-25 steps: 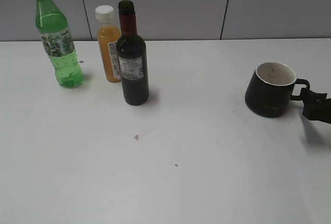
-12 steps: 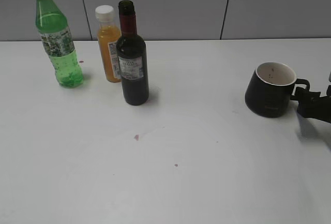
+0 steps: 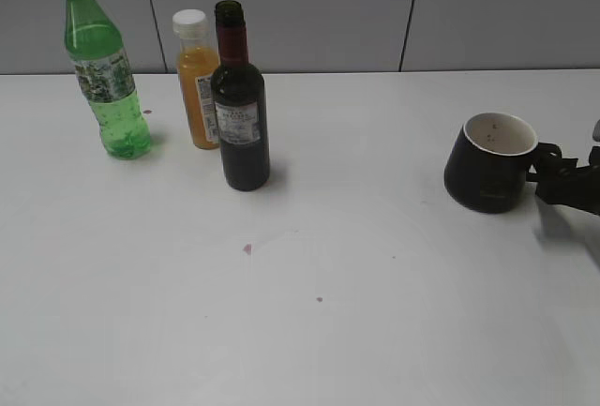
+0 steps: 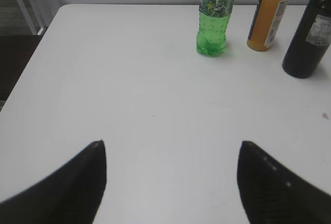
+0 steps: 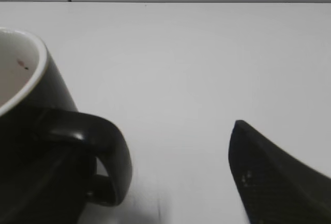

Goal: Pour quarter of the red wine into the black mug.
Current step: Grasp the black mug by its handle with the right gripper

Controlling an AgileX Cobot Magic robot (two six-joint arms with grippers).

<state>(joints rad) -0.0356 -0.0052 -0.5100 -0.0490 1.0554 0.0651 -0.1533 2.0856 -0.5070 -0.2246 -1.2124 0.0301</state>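
We see a white table (image 3: 375, 331) w/ three bottles in the upper left of the exterior view. The red wine bottle (image 3: 240, 106) stands upright, dark glass, no cap on top. Just behind it & a bit left is the orange juice bottle (image 3: 197, 81) w/ a white cap. Further left, apart from those two, is the green bottle (image 3: 105, 73) w/ a tan cap.

The black mug (image 3: 489, 162) sits at the right side of the frame, well apart from the wine. It stands upright, white inside w/ a few small dark specks, handle pointing right.

The right gripper (image 3: 562, 184) is at the right edge of the frame, right by the mug handle. In the right wrist view one dark finger (image 5: 279, 177) shows in the lower right & the handle loop is in the lower left, w/ bare table between them. The other finger is in front of the mug, dark on dark, so the jaws look spread, & we can't tell if anything touches the handle.

The left gripper (image 4: 170, 177) shows at the bottom of the left wrist view. Its two dark fingers are wide apart, holding nothing, over bare table. All three bottles are at the top right of that frame.

A few tiny reddish spots (image 3: 247, 248) lie on the table, mid frame.
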